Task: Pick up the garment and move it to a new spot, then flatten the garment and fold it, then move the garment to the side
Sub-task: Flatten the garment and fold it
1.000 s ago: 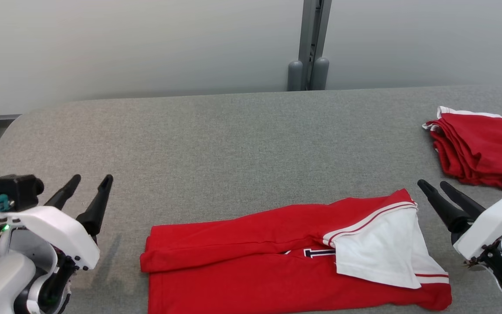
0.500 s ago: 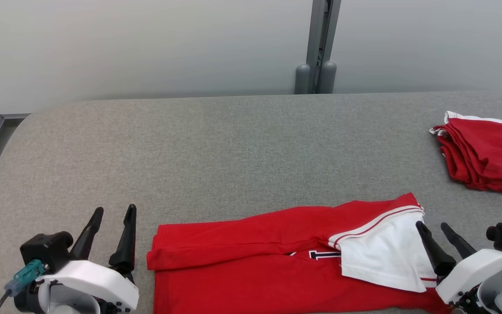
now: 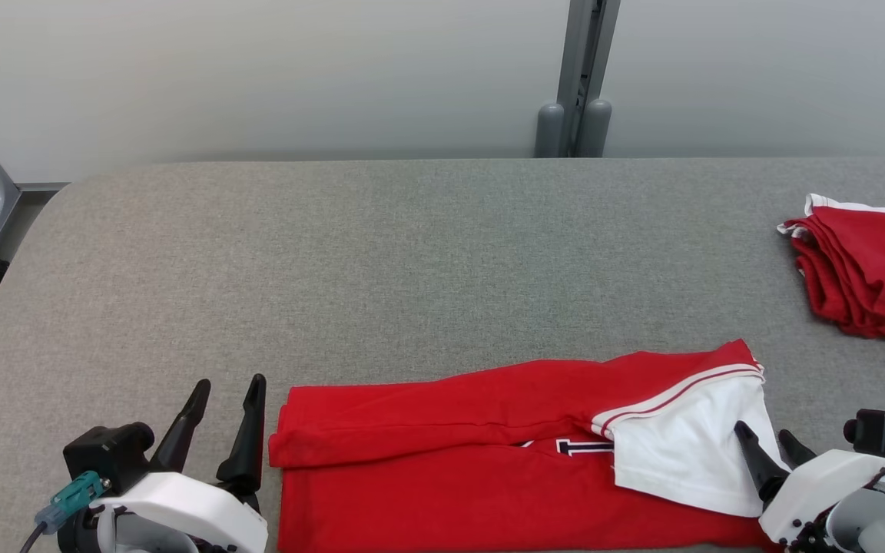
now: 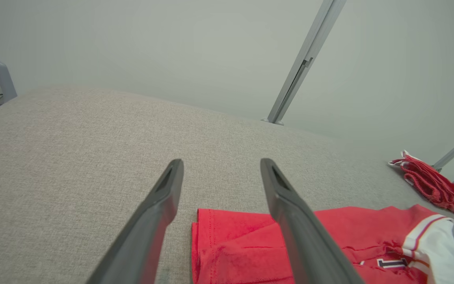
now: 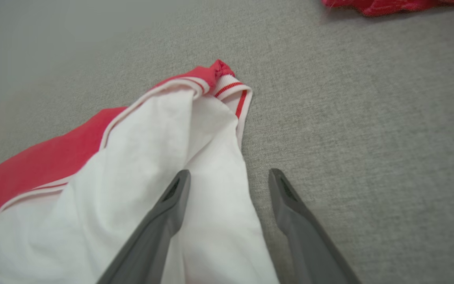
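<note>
The garment (image 3: 450,461) lies flat along the near edge of the table (image 3: 412,253), from about the middle of that edge toward the right. It is red, and its far long side is folded over toward me in a band. At its right end a white flap (image 3: 681,453) with red-and-white striped trim is turned over on top, and part of a dark letter shows just left of that flap.

My left gripper (image 3: 230,382) sits at the near edge just beside the garment's left end, fingers pointing toward the far edge. Its jaws stand wide and hold nothing. In the left wrist view one finger crosses the garment's corner, and it is above the cloth, not touching it.

My right gripper (image 3: 761,430) is at the garment's right end, near the table's near right corner. Its jaws are wide too, with nothing clamped. In the right wrist view one finger lies over the white flap and the other over bare table, so the flap's edge runs between them. I cannot tell whether either finger rests on the cloth.

A pile (image 3: 873,269) of folded red clothes sits at the right edge, well apart from the garment. Beyond the far edge a grey post (image 3: 585,77) stands against a pale wall (image 3: 258,77).
</note>
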Controlling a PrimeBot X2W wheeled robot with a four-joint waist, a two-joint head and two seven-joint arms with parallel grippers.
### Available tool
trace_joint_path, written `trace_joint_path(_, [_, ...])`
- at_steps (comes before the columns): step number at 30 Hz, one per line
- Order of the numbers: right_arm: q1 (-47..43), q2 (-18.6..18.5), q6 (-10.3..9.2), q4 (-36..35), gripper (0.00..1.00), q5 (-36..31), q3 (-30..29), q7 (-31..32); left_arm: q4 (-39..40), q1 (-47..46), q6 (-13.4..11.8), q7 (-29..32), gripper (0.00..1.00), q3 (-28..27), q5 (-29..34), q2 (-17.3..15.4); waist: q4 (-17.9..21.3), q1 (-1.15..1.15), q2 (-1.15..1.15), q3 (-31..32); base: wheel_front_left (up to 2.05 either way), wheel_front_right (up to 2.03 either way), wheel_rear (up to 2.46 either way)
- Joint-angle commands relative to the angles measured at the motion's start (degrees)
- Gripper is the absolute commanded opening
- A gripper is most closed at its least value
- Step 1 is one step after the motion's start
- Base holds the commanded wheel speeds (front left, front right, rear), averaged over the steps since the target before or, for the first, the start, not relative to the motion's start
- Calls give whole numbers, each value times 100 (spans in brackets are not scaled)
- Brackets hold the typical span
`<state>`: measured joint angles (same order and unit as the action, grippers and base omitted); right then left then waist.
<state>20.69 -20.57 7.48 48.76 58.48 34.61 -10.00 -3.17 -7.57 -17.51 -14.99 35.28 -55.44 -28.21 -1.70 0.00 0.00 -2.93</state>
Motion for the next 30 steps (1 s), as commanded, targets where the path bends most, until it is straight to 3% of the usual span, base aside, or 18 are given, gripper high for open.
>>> trace_joint_path(1, [68,27,4,31,100,1,-17,39,-35,-65,38,-23,100,-20,53,-10,-14,0,0,-12,0,0,0])
trace_joint_path(12, [17,428,4,365,100,366,59,844,-256,-150,202,13,100,75,45,70,-124,0,0,-2,0,0,0])
trace_joint_path(13, [14,439,4,369,86,370,81,874,-264,-154,207,19,100,85,41,77,-133,0,0,7,0,0,0])
trace_joint_path(14, [16,440,4,365,46,372,98,888,-271,-158,209,24,100,90,36,81,-142,0,0,14,0,0,0])
trace_joint_path(15, [17,436,9,358,29,368,112,889,-277,-162,212,24,100,94,32,82,-150,0,0,20,0,0,0])
trace_joint_path(16, [27,423,9,348,0,346,128,868,-282,-164,214,28,100,96,27,82,-158,0,0,25,0,0,0])
trace_joint_path(30, [334,-72,3,187,0,272,-25,260,-297,-121,233,13,100,75,14,156,-75,0,0,44,0,0,0])
